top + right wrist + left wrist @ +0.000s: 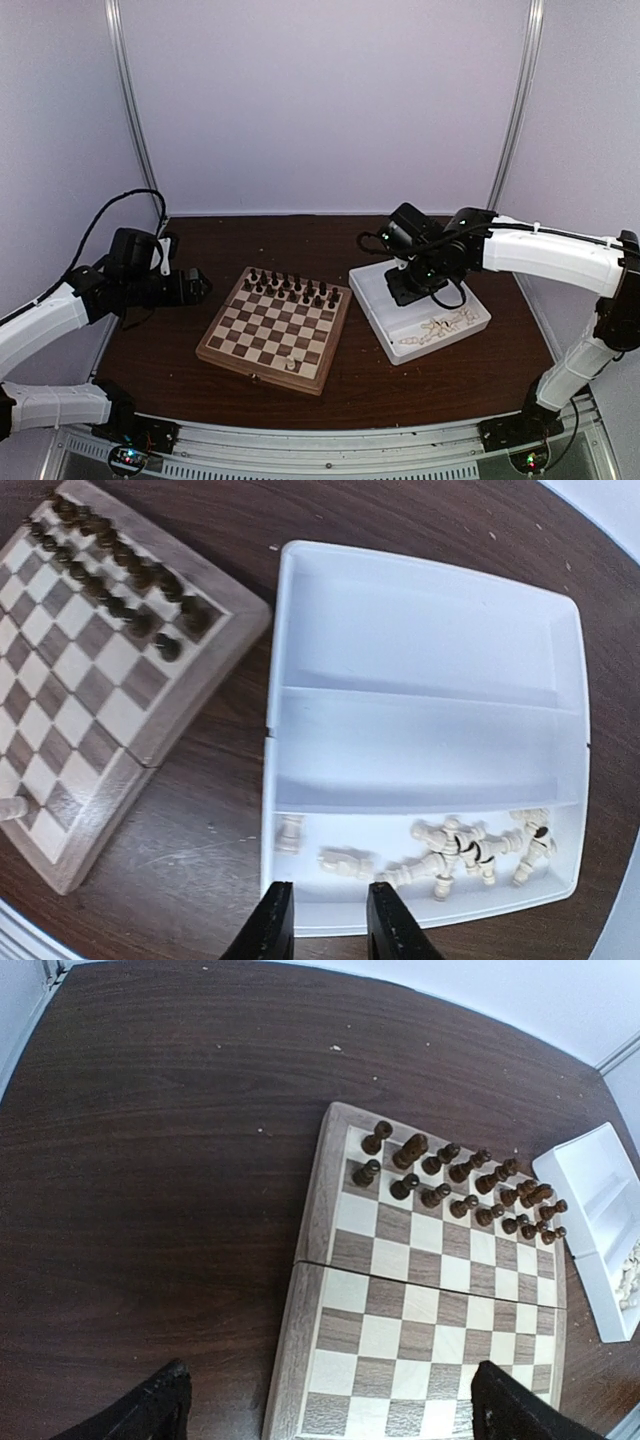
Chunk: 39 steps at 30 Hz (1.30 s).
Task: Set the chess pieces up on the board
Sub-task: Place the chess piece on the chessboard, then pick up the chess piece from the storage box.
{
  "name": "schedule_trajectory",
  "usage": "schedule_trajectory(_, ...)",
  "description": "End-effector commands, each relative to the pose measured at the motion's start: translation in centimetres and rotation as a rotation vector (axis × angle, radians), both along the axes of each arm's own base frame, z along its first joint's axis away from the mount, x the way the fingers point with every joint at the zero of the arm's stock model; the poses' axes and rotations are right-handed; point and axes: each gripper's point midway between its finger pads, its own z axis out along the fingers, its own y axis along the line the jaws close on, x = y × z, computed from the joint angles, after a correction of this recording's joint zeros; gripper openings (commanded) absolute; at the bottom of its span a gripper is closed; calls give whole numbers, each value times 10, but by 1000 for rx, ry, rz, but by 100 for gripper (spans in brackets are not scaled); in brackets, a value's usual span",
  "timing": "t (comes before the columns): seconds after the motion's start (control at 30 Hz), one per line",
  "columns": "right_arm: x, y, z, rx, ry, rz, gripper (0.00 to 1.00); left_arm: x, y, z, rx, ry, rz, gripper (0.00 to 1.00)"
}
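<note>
The board (pixel 272 330) lies mid-table, and dark figures (pixel 290 288) fill its two far rows. One cream chess piece (pixel 291 365) stands on its near edge row and shows again in the right wrist view (pixel 12 807). Several more cream chess pieces (pixel 470 850) lie heaped in the near compartment of a white tray (pixel 420 610). My right gripper (pixel 330 920) hovers over the tray's near rim, its fingers a narrow gap apart and holding nothing. My left gripper (pixel 330 1400) stands wide open and bare above the board's (pixel 430 1290) left frame.
The white tray (pixel 372 290) sits right of the board, and its two far compartments hold nothing. Dark figures (pixel 460 1185) crowd the board's far side. Dark wooden tabletop (pixel 150 1160) stretches left of the board. White walls enclose the back and sides.
</note>
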Motion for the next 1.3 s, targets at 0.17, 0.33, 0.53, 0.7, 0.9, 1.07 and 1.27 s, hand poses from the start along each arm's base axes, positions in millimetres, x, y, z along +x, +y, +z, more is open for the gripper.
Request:
schedule_trajectory(0.17, 16, -54, -38, 59, 71, -234, 22, 18, -30, 36, -70, -67, -92, 98)
schedule_trajectory(0.33, 18, -76, -65, 28, 139, -308, 20, 14, -31, 33, -73, -62, -104, 98)
schedule_trajectory(0.53, 25, -83, -81, 142, 176, -378, 20, 7, -28, 29, -73, -65, -107, 98)
schedule_trajectory(0.7, 28, -70, -83, 75, 189, -170, 18, 4, -27, 28, -68, -74, -121, 98)
schedule_trajectory(0.9, 26, -84, -105, -170, 237, -12, 17, 3, -30, 27, -66, -80, -139, 98)
schedule_trajectory(1.07, 26, -80, -113, -197, 267, 27, 18, 3, -31, 27, -64, -81, -155, 98)
schedule_trajectory(1.27, 30, -88, -123, -289, 295, 32, 21, 1, -31, 27, -56, -90, -166, 98)
